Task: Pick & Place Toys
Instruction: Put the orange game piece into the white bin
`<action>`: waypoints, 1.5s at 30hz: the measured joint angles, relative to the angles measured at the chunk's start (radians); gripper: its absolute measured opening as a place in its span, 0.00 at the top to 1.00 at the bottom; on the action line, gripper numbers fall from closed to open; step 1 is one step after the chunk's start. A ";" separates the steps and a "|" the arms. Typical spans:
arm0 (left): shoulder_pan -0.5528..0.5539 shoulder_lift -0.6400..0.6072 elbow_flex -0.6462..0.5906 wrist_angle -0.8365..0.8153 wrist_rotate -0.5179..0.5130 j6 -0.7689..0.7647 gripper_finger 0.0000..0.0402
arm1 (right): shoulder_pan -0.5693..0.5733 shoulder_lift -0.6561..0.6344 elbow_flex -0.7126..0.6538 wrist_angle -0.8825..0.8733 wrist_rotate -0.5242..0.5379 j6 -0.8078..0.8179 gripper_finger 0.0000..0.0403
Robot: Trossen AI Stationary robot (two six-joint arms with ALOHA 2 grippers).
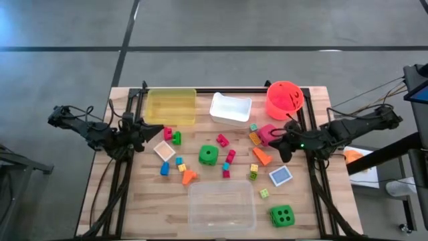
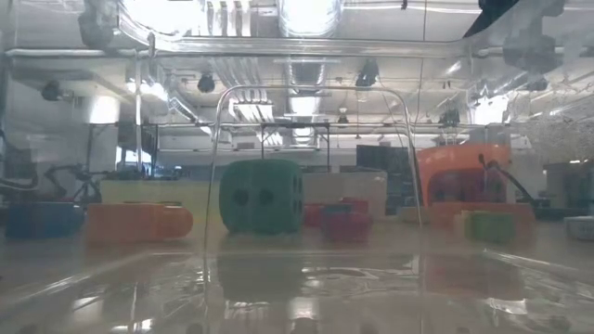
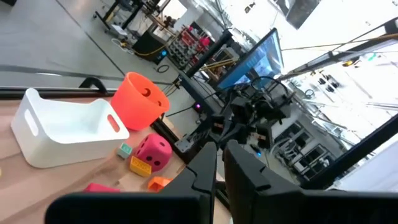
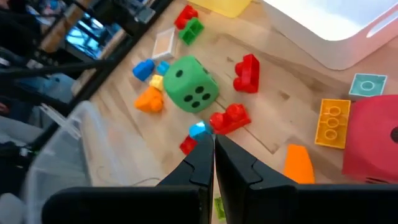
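While scattered: two green dice [image 1: 208, 155], one pink.

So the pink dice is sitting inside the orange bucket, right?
No. The pink dice isn't inside the orange bucket; it sits on the table beside it. The high view shows this, and the left wrist view too.
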State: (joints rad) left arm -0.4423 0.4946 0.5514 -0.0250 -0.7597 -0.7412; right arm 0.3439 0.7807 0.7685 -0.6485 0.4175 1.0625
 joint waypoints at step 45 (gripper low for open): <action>0.023 0.000 0.000 -0.055 0.001 -0.041 0.93 | 0.005 0.601 0.000 -0.120 -0.034 -0.031 0.33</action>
State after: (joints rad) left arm -0.4198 0.4950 0.5514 -0.0795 -0.7589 -0.7826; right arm 0.3492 1.3821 0.7685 -0.7683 0.3838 1.0315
